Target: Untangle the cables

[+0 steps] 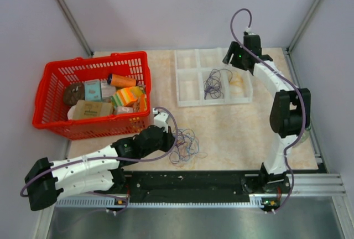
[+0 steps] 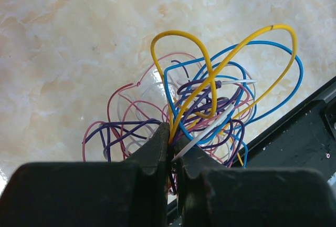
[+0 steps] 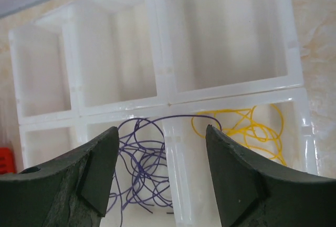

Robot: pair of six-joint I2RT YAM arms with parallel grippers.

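Observation:
A tangle of thin cables (image 1: pixel 185 144) in purple, blue, pink, yellow and white lies on the table near the front. My left gripper (image 1: pixel 166 134) sits at its left edge. In the left wrist view my left gripper (image 2: pixel 172 145) is shut on strands of the tangle (image 2: pixel 210 106), a yellow one among them. My right gripper (image 1: pixel 235 56) is open and empty above the white divided tray (image 1: pixel 188 92). Purple cables (image 3: pixel 144 169) lie in one compartment, one strand looping over the divider, and yellow cables (image 3: pixel 252 130) lie in the one beside it.
A red basket (image 1: pixel 50 92) with boxes and packets stands at the left. A black rail (image 1: pixel 193 181) runs along the table's front edge, close to the tangle. Walls enclose the table on three sides.

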